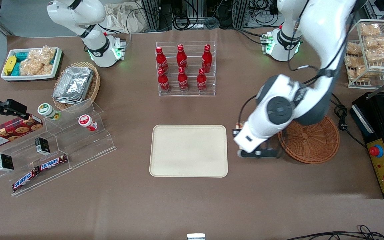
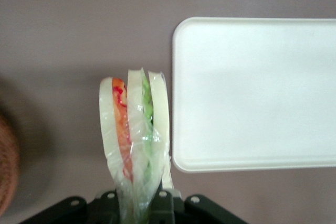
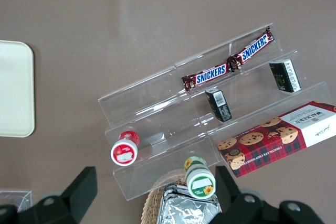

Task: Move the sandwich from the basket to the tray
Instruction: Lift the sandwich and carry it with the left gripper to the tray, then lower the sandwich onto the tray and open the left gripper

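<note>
My left gripper (image 1: 258,152) hangs over the bare table between the reddish-brown wicker basket (image 1: 312,143) and the beige tray (image 1: 188,150). In the left wrist view the gripper (image 2: 142,203) is shut on the wrapped sandwich (image 2: 135,129), a wedge of white bread with orange-red and green layers. The sandwich hangs above the brown table just beside the tray's rounded corner (image 2: 181,161), not over the tray. The basket's edge (image 2: 6,166) shows at the side and no sandwich shows in it. In the front view the arm hides the sandwich.
A clear rack of red cola bottles (image 1: 185,68) stands farther from the front camera than the tray. A black appliance with a red button (image 1: 378,146) and a cable (image 1: 343,120) lie beside the basket. A clear stepped display (image 1: 55,146) stands toward the parked arm's end.
</note>
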Robot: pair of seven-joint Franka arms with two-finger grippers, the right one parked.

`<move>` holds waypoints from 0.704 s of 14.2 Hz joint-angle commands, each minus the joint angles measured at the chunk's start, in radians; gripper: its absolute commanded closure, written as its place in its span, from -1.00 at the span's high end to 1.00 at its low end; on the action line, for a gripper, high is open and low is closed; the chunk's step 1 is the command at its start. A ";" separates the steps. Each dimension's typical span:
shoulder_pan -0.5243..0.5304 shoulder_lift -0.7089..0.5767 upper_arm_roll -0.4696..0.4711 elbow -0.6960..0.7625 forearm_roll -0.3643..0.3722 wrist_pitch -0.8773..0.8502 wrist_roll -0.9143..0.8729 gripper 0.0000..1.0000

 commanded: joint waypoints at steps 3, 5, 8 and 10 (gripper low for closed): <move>-0.071 0.153 0.007 0.052 0.040 0.173 0.007 -1.00; -0.084 0.211 0.007 0.081 0.040 0.216 0.002 -1.00; -0.132 0.261 0.047 0.092 0.040 0.273 -0.016 -0.87; -0.146 0.270 0.072 0.088 0.038 0.301 -0.036 -0.21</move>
